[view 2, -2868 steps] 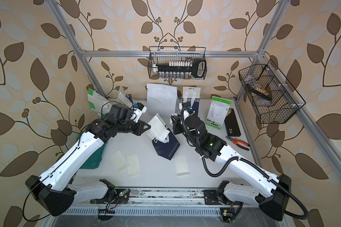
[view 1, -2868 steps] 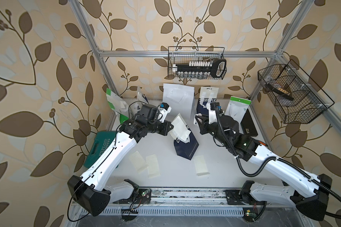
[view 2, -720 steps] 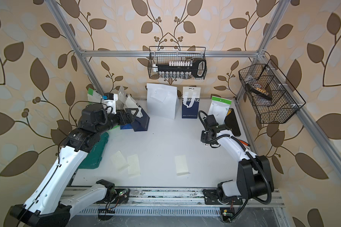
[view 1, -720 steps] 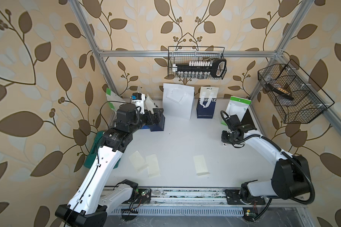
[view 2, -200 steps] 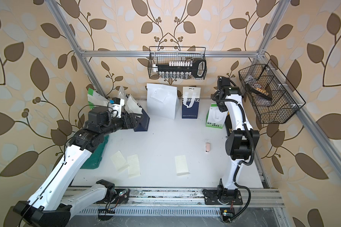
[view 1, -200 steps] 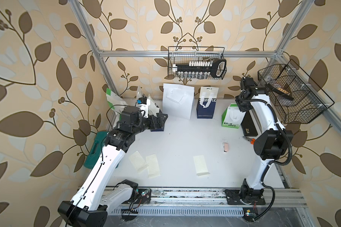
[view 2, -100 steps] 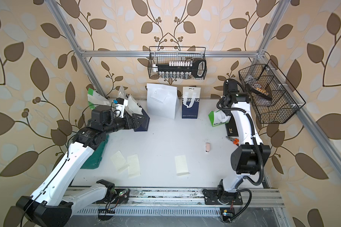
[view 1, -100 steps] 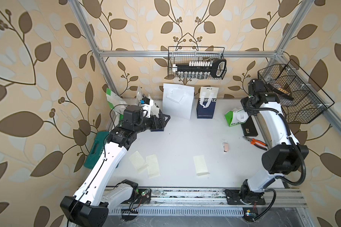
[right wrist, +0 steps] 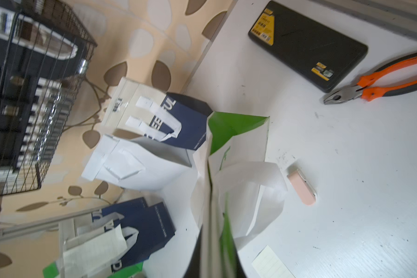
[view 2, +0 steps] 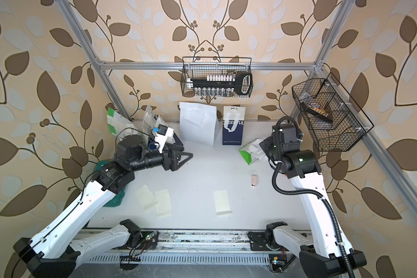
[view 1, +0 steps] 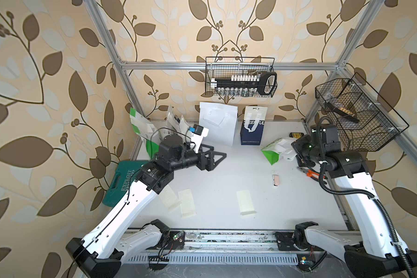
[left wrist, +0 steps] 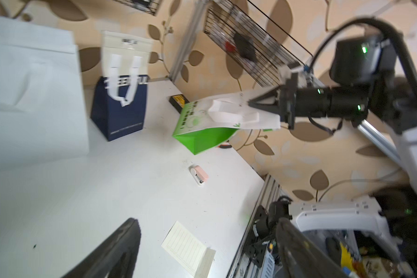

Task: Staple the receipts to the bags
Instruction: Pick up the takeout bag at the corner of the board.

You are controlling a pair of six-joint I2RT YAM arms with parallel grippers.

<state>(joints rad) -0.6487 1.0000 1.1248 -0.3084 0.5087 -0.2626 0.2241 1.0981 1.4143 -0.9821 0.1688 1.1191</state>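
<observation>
while left jaws gape empty, right jaws clamp green-white bag (left wrist: 202, 137) by top edge.

The green bag (view 1: 272, 154) is white with a bright green base and green print. The navy bag (view 1: 252, 132) is dark blue below and white above, with white lettering. The white bag (view 1: 217, 125) is plain. The receipts (view 1: 244, 201) are pale cream with faint lines. The stapler (view 1: 275, 180) is pink and white, the case (view 1: 123, 183) teal, the pliers (right wrist: 383, 81) orange and grey. My arms (view 1: 135, 199) are white with black joints. My table (view 1: 226, 173) is white, and the walls (view 1: 46, 72) are beige with brown and pale leaves.
</observation>
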